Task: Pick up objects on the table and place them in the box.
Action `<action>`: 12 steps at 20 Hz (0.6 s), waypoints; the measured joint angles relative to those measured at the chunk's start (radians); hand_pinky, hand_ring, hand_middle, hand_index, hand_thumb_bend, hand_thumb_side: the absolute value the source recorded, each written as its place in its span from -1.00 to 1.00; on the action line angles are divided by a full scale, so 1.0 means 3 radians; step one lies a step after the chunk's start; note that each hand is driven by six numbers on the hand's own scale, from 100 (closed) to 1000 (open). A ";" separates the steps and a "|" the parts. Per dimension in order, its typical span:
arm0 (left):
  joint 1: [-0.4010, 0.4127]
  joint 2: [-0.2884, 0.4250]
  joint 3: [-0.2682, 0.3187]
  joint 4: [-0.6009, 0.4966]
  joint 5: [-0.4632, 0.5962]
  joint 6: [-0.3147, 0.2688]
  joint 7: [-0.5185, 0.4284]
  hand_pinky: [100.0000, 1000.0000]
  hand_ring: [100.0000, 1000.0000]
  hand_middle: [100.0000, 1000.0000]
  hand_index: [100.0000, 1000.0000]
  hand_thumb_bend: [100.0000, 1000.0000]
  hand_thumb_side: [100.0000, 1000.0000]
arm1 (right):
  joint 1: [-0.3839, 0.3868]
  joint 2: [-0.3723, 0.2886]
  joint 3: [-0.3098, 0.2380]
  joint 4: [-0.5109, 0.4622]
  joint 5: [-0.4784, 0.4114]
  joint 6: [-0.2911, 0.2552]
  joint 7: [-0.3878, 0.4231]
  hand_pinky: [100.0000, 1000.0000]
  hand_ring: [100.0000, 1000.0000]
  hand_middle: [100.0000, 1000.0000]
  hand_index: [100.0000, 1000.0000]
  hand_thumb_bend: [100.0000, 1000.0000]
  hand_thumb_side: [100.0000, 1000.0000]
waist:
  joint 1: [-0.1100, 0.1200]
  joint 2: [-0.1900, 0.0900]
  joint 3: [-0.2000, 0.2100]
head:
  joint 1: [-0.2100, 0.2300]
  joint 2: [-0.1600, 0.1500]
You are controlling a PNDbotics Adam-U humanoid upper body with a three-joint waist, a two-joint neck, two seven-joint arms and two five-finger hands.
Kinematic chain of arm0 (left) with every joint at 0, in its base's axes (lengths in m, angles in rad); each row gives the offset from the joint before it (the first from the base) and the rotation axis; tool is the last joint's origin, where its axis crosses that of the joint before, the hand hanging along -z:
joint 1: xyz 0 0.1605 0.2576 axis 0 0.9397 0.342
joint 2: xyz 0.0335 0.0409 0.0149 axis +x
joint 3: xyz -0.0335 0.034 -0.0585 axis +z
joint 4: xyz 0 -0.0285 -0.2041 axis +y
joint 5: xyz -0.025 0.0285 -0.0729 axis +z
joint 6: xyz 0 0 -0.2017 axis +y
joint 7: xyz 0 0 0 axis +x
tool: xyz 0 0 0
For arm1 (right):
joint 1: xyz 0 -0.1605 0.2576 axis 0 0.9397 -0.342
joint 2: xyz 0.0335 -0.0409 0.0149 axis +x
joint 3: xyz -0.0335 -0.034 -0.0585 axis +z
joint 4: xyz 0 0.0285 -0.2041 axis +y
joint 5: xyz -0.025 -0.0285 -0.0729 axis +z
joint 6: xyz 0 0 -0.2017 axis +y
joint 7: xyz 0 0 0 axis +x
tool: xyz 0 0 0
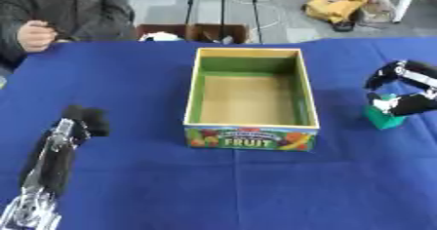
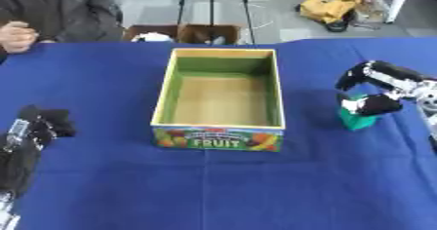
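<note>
Left hand (image 1: 81, 119) idles; right hand (image 2: 375, 90) hovers open over small green block (image 2: 357, 120)

**Right hand curled, left hand idle**

The right hand (image 2: 368, 90) reached in from the right edge, its fingers and thumb curled downward. The left hand (image 1: 84, 119) lay low at the left side, fingers bunched, forearm stretching toward the lower corner.

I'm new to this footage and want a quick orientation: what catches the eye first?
An open box with a green inner wall and FRUIT on its front stands mid-table on the blue cloth. To its right, the right hand holds its fingers open over a small green object.
</note>
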 measured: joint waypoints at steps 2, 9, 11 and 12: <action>0.0000 0.0000 0.0000 0.0000 0.0000 0.0000 0.0000 0.30 0.11 0.02 0.38 -0.34 1.00 | -0.0002 -0.0002 0.0013 -0.0026 0.0006 -0.0002 0.0025 0.68 0.58 0.53 0.71 -0.21 -0.57 | -0.0003 0.0000 0.0002 | 0.0000 0.0000; 0.0001 0.0000 0.0001 0.0000 -0.0001 0.0001 0.0001 0.30 0.11 0.03 0.38 -0.34 1.00 | 0.0140 -0.0213 0.0018 -0.0143 -0.0003 -0.0096 0.0276 0.83 0.76 0.70 0.83 -0.20 -0.87 | -0.0040 0.0000 -0.0025 | 0.0011 0.0000; 0.0001 0.0000 0.0001 0.0000 -0.0003 0.0001 0.0001 0.30 0.11 0.03 0.38 -0.34 1.00 | 0.0190 -0.0318 0.0017 -0.0213 -0.0026 -0.0118 0.0368 0.84 0.77 0.70 0.82 -0.26 -0.91 | -0.0045 0.0000 -0.0044 | 0.0020 0.0000; 0.0001 0.0000 0.0001 0.0000 -0.0004 0.0001 0.0001 0.30 0.11 0.03 0.38 -0.34 1.00 | 0.0206 -0.0364 0.0016 -0.0243 -0.0039 -0.0119 0.0415 0.83 0.77 0.69 0.79 -0.37 -1.00 | -0.0047 0.0000 -0.0047 | 0.0024 0.0000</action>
